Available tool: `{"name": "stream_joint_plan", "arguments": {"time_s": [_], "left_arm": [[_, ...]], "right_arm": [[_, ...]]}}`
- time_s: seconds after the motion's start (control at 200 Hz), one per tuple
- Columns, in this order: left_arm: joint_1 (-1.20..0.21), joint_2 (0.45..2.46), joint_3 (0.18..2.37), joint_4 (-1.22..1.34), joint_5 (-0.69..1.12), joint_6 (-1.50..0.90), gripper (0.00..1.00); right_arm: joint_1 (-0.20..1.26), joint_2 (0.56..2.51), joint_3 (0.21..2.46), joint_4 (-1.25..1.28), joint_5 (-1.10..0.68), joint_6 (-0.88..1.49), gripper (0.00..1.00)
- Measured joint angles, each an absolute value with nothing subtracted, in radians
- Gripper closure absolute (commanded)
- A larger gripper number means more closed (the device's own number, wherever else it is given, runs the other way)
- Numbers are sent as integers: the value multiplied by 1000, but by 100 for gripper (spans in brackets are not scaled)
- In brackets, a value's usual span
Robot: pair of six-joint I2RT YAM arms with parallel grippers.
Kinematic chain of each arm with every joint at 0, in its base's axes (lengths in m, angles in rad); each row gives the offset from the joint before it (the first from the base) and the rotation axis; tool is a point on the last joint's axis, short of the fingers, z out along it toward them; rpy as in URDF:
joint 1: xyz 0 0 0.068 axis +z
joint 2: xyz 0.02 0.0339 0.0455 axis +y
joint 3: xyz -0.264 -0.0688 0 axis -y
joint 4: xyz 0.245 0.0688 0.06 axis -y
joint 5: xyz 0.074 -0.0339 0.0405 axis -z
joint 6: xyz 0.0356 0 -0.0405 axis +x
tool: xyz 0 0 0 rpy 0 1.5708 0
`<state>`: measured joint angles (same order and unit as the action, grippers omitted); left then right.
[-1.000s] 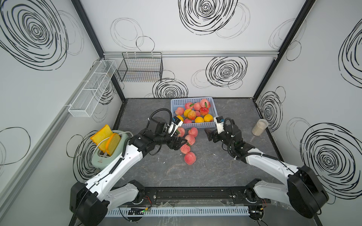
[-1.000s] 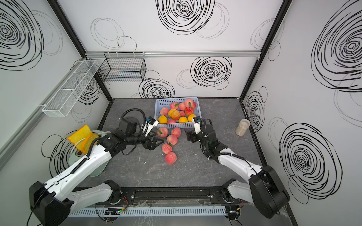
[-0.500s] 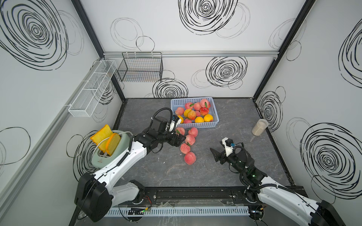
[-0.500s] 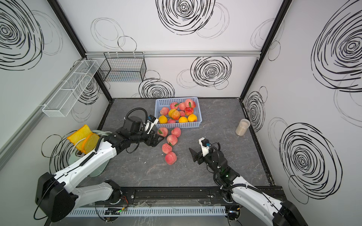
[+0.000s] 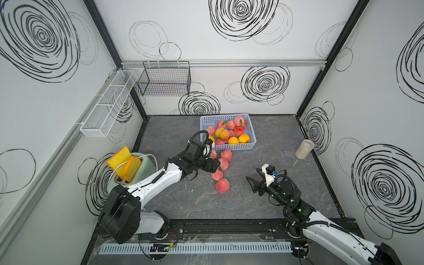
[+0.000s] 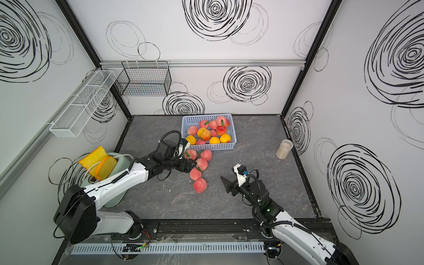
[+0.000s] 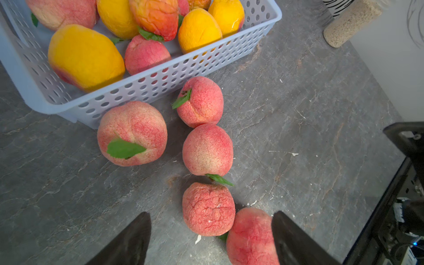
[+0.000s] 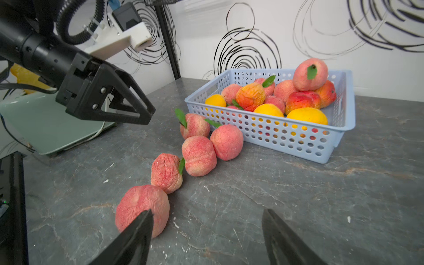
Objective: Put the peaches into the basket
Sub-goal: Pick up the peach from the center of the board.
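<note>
Grey stone-look bench [image 5: 286, 199] carries the same load as a second ago. Five loose peaches [image 5: 222, 185] run in a line from the near wall of the light blue basket [image 5: 236, 146] toward the bench's front edge, and none has joined the pink and yellow heap already inside. What has changed is your arms. Your right fingers [image 8: 135, 238], a second ago up by the basket's near corner, now sit pulled back toward the front edge, spread and empty, just beside the last peach of the line. Your left fingers [image 7: 133, 241] have moved only slightly and still hover by the line's middle, spread wide and gripping nothing. The left wrist view frames a cracked pink peach [image 7: 208, 208] between them. On this evidence no fruit is in transit, and each arm appears to be lining up a fresh pick.
</note>
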<state>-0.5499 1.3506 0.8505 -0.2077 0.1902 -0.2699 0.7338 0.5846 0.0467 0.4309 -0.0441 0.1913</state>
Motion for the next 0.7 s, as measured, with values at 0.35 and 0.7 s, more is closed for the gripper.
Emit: {"name": "stream_joint_plan", "arguments": {"time_s": [0.35, 0.7], "left_arm": [[-537, 1440, 781, -8, 41, -458, 11], [-505, 1580, 779, 154, -38, -524, 9]], "right_arm": [[805, 671, 63, 437, -45, 168, 22], [815, 672, 67, 449, -44, 159, 22]]}}
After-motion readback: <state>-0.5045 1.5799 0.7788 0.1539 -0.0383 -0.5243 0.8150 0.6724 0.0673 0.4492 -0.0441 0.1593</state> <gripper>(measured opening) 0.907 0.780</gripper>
